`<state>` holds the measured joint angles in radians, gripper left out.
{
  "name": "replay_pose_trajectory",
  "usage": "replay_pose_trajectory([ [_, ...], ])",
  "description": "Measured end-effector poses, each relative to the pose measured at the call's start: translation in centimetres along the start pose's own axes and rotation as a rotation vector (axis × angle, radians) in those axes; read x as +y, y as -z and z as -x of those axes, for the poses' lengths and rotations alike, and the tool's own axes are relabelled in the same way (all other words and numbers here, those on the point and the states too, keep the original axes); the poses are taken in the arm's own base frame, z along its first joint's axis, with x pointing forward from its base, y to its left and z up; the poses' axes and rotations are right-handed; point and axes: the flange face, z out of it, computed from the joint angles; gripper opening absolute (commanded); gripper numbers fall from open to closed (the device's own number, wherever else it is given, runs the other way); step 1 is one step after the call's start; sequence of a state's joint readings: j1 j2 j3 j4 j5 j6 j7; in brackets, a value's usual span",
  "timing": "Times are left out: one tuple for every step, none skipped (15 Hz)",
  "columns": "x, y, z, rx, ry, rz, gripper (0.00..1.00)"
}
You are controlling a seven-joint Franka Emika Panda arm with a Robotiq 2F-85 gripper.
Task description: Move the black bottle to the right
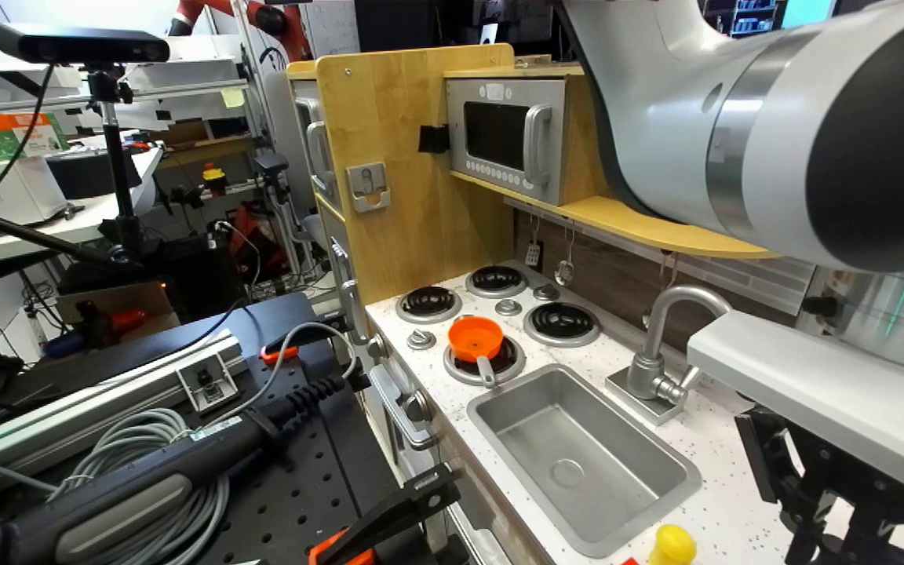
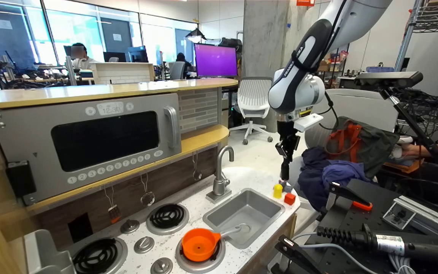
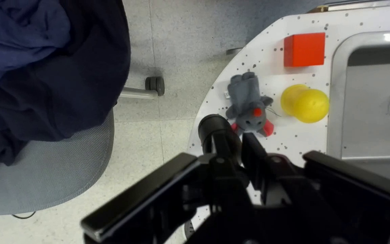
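Note:
The black bottle [image 3: 212, 126] shows in the wrist view at the tips of my gripper [image 3: 234, 138], near the curved counter edge, left of the mouse toy's head. My fingers are close together around its narrower part, and the left finger covers some of it. In an exterior view the bottle [image 2: 285, 172] extends down below the gripper [image 2: 286, 154], over the far end of the counter. I cannot tell whether its base touches the counter. In an exterior view the gripper [image 1: 813, 490] is cut off at the lower right and the bottle is out of view.
A grey mouse toy [image 3: 247, 98], a yellow rounded object [image 3: 308, 104] and a red block [image 3: 305, 49] lie beside the bottle. The sink [image 2: 276, 207] and silver tap [image 2: 219, 182] stand farther along. An orange pan [image 2: 199, 243] sits on a burner. A chair with clothes [image 3: 63, 159] is beyond the edge.

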<state>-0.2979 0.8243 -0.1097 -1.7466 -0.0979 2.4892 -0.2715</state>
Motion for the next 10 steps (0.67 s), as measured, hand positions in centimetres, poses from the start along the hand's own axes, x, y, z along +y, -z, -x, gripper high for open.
replay_pose_trajectory([
  [0.2,0.1,-0.4,-0.001,-0.020,-0.005,0.04],
  [0.3,0.1,-0.8,-0.004,-0.038,-0.010,0.04],
  [0.5,0.2,-1.2,-0.005,-0.054,-0.014,0.04],
  [0.6,0.2,-1.6,-0.008,-0.067,-0.016,0.04],
  [0.7,0.2,-1.9,-0.011,-0.077,-0.016,0.04],
  [0.7,0.0,-2.2,-0.012,-0.086,-0.014,0.04],
  [0.8,-0.2,-2.5,-0.012,-0.095,-0.013,0.04],
  [0.9,-0.5,-2.8,-0.011,-0.104,-0.011,0.04],
  [0.9,-0.9,-3.1,-0.011,-0.111,-0.009,0.04],
  [1.0,-1.2,-3.4,-0.012,-0.120,-0.007,0.04],
])
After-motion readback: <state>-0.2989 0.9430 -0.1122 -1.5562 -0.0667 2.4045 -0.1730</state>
